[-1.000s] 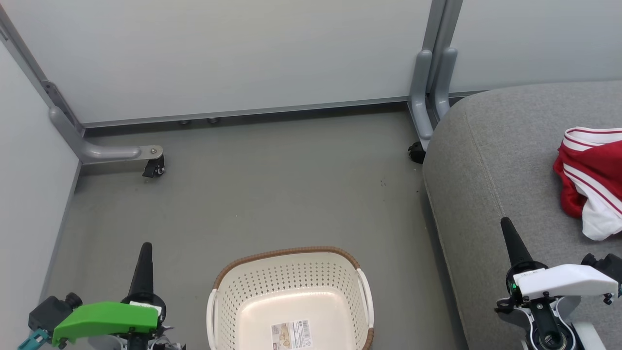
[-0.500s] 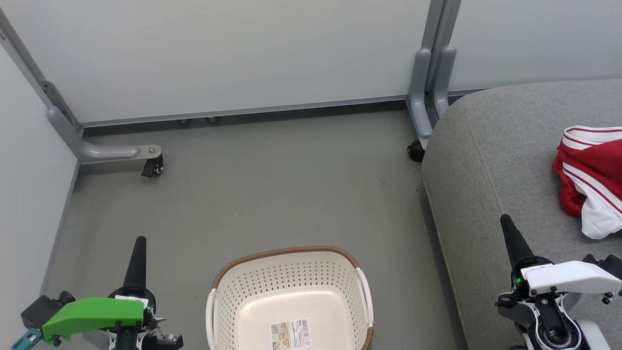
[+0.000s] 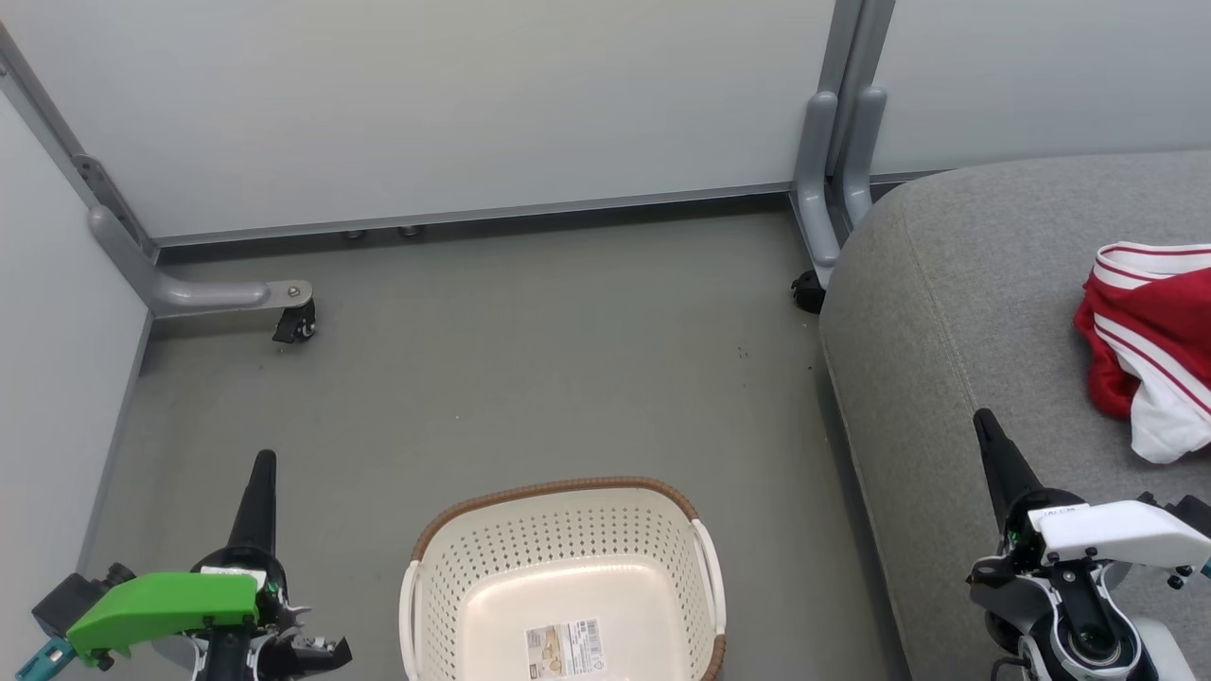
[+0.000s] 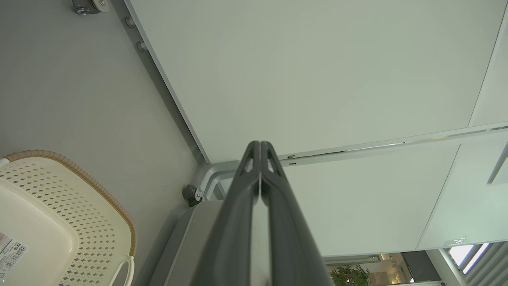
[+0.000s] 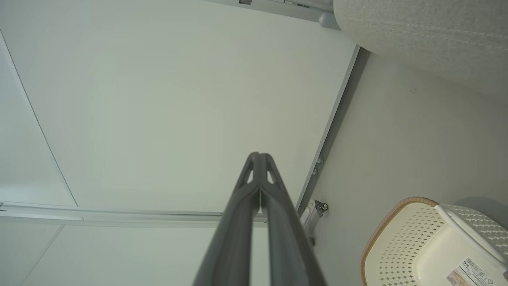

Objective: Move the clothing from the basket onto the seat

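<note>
Grey floor (image 3: 520, 369) hemmed by pale partition panels (image 3: 473, 104) makes up the work area. Low on the robot's left, the left gripper (image 3: 262, 465) has its two dark fingers pressed together with nothing between them. The right gripper (image 3: 986, 427) is likewise closed and empty, poised over the front part of the seat (image 3: 946, 312). Between the two arms the basket (image 3: 558, 489) sits on the floor, its inside bare but for a paper label (image 3: 565, 649). The clothing (image 3: 1131, 331), red with white stripes, lies bunched on the seat, well apart from the basket. The frame edge cuts it, so I cannot tell whether both garments are there. The transfer looks complete to me. Finishing well calls for arms clear of the basket rim and the heap, fingers shut so nothing snags, and a check that the fabric rests well back from the cushion's rounded edge.
</note>
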You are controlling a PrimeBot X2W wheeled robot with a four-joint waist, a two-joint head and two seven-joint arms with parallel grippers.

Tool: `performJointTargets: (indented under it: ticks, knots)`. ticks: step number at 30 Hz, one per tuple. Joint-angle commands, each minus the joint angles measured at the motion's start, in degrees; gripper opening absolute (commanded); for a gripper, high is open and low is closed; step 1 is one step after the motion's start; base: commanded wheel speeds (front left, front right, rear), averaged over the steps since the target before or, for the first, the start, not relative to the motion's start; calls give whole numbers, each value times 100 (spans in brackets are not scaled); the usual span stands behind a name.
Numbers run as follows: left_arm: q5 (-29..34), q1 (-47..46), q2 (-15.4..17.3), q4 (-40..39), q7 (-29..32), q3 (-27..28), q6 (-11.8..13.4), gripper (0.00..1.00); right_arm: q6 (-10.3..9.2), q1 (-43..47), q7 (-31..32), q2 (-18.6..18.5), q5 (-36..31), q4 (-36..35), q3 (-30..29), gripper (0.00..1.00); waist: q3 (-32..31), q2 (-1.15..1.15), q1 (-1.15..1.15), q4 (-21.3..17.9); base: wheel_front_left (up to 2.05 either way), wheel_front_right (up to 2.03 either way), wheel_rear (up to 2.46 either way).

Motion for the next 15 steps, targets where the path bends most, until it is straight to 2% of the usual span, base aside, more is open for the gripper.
performJointTargets:
  ticks: [1, 15]
  knots:
    - [-125, -128, 19, 6, 30, 43, -28, 0, 3, -61, 39, 11, 113, 5, -25, 0, 1, 0, 0, -1, 0, 0, 0]
    - [-690, -199, 1, 40, 202, 166, -54, 0, 2, -132, 191, 46, 664, 57, -111, 0, 18, 0, 0, -19, 0, 0, 0]
